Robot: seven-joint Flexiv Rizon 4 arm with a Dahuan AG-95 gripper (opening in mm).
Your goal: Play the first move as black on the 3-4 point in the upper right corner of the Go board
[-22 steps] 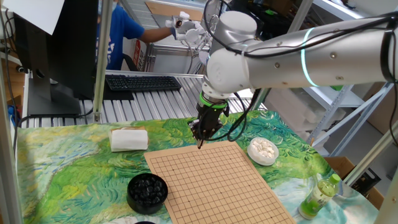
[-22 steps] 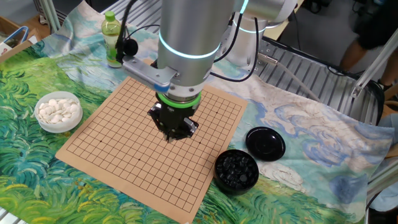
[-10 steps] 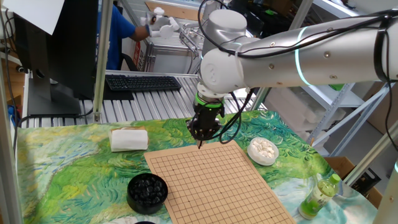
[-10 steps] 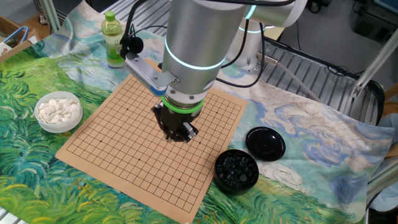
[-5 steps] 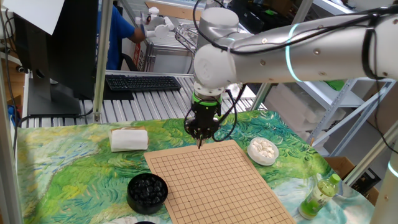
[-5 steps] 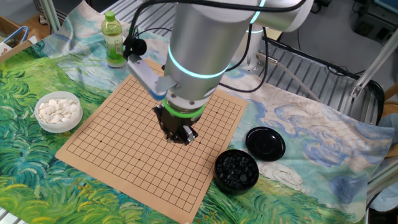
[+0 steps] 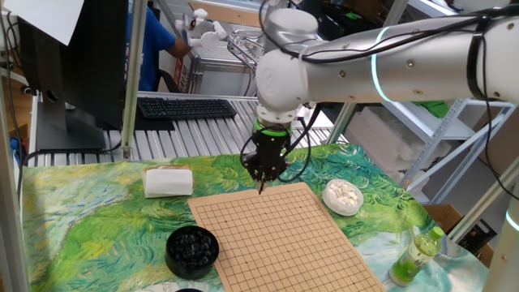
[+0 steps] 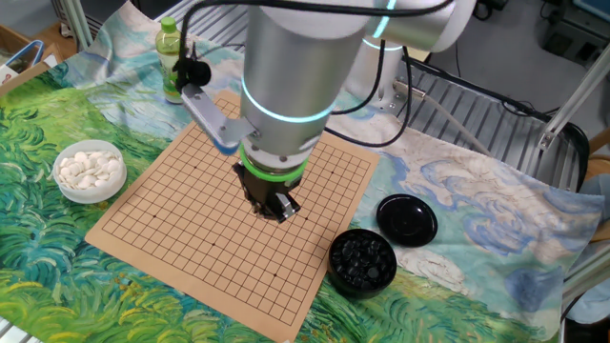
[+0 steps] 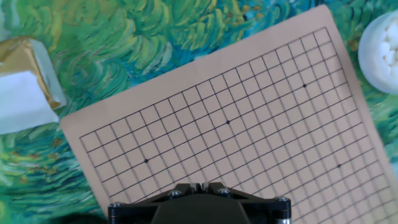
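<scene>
The wooden Go board (image 7: 280, 239) (image 8: 181, 205) (image 9: 261, 118) lies bare, with no stone on any crossing. My gripper (image 7: 261, 187) (image 8: 273, 211) (image 9: 200, 185) hangs point-down a little above the board. In one fixed view it is near the far edge. Its fingertips are pressed together, shut. No black stone shows between them from any view. Loose black stones fill a black bowl (image 7: 192, 247) (image 8: 362, 260) beside the board. The 3-4 point is one of the bare crossings near a corner. I cannot single it out.
A white bowl of white stones (image 7: 342, 195) (image 8: 89, 170) (image 9: 382, 46) sits off one board edge. The black bowl's lid (image 8: 407, 218) lies on the cloth. A green bottle (image 7: 418, 253) (image 8: 172, 59) stands near a corner, a white box (image 7: 169, 181) (image 9: 25, 93) near another.
The arm's upper joints and wrist have swung round above the board. The shut gripper has stayed at almost the same spot and height.
</scene>
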